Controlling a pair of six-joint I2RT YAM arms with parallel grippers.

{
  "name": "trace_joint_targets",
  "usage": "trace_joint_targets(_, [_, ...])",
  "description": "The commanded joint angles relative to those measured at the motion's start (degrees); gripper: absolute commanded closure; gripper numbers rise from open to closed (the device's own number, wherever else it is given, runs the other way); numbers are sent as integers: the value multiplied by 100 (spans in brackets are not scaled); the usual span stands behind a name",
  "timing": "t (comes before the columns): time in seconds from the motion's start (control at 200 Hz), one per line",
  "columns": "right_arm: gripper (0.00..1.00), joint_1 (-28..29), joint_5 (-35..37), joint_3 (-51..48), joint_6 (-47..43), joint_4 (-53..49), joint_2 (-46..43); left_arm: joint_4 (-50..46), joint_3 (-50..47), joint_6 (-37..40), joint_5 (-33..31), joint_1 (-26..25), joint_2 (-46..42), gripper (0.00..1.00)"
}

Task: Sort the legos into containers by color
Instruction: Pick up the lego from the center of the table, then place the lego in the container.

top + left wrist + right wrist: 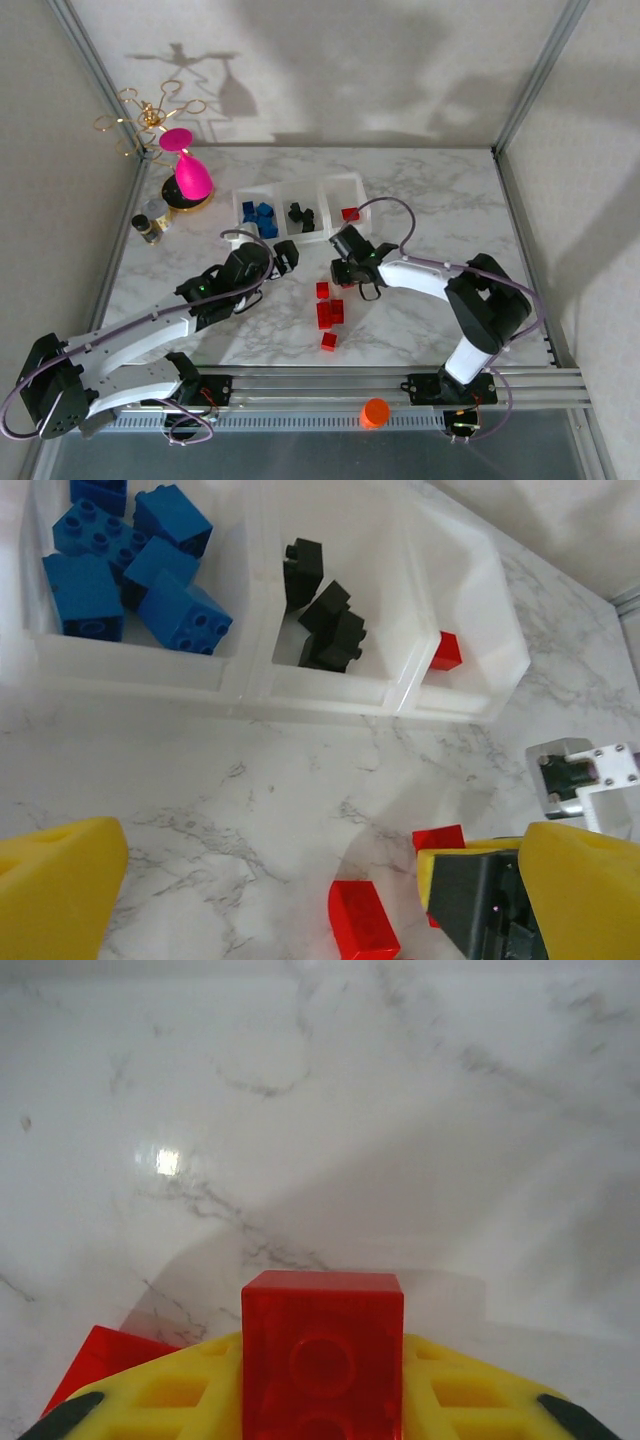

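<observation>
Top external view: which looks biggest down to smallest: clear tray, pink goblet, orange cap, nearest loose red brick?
1. clear tray
2. pink goblet
3. orange cap
4. nearest loose red brick, clearly the smallest

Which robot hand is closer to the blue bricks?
Left. The left gripper hangs open just in front of the blue bricks, on their near side. The right gripper, shut on a red brick, sits farther off to their right.

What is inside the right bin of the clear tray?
One red lego lies in the right bin. The bin's cloudy wall hides part of it from the left wrist view.
</observation>
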Motion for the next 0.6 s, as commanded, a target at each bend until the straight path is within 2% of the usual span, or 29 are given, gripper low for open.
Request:
trace_joint_targets(0.0, [68, -298, 93, 418, -267, -191, -243, 150, 261, 139, -17, -44, 106, 0])
trace_joint_targets(0.305, [70, -876, 740, 1589, -698, -225, 391, 352, 828, 348, 62, -38, 717, 0])
trace_joint_targets(0.591, [70, -1162, 745, 2718, -920, -148, 1468, 488, 1077, 410, -56, -6, 1052, 0])
